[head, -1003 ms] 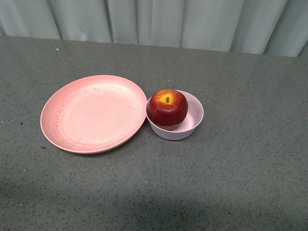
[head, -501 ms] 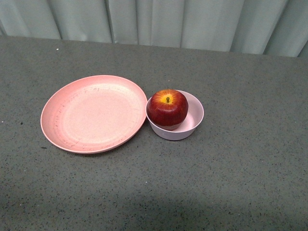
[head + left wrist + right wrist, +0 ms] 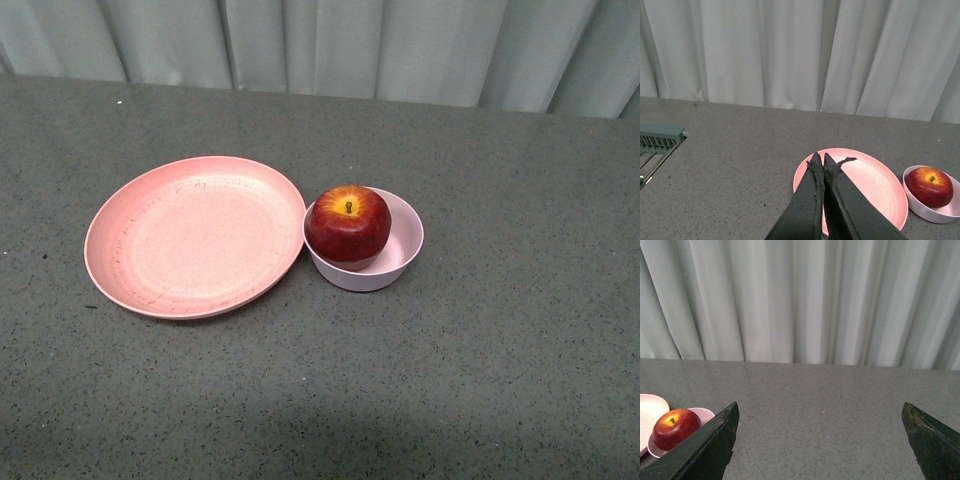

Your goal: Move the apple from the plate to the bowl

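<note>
The dark red apple [image 3: 347, 226] with its yellow-orange stem patch sits inside the small pale pink bowl [image 3: 400, 262], stem up. The wide salmon-pink plate [image 3: 195, 236] lies just left of the bowl, rims almost touching, with nothing on it. Neither arm shows in the front view. In the left wrist view my left gripper [image 3: 819, 158] is shut with nothing in it, its tips over the plate [image 3: 875, 185], and the apple [image 3: 929, 186] sits in the bowl [image 3: 932, 212] beyond. My right gripper [image 3: 820, 410] is open and holds nothing; the apple [image 3: 675, 428] and bowl [image 3: 704, 415] lie off to one side.
A grey speckled table [image 3: 500, 380] carries everything. Pale curtains [image 3: 350, 45] hang along its far edge. A grey-green slatted fixture [image 3: 657, 140] shows at the table's edge in the left wrist view.
</note>
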### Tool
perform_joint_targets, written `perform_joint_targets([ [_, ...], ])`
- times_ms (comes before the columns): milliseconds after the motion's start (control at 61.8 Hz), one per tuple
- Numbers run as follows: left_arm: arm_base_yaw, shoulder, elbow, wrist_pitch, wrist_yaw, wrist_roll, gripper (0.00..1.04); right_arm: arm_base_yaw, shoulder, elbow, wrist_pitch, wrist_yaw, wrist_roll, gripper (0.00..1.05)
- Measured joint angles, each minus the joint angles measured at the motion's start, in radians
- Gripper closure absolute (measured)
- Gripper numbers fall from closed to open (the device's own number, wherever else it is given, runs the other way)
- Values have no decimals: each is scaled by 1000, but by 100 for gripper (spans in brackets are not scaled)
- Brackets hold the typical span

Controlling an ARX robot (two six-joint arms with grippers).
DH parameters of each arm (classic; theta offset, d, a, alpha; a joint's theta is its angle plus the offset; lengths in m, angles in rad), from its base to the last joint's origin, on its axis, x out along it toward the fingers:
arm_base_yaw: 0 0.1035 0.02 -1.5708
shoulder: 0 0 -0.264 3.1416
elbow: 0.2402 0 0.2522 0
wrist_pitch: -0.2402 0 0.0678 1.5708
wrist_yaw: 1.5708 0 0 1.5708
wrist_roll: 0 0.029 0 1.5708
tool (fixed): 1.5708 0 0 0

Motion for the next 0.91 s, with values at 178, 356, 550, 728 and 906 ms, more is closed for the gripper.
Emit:
perform_joint_targets([
  [178,0,-156,0,-183,2,0,101,0,0,0,0,0,0,9],
  [356,0,-187,0,-193,1,0,101,0,0,0,0,0,0,9],
  [550,0,-187,0,-194,1,0,70,0,0,0,0,0,0,9],
  [728,0,-187,0,-194,1,0,38,0,0,0,0,0,0,9],
  [906,0,-187,0,-194,1,2,5,0,0,0,0,0,0,9],
])
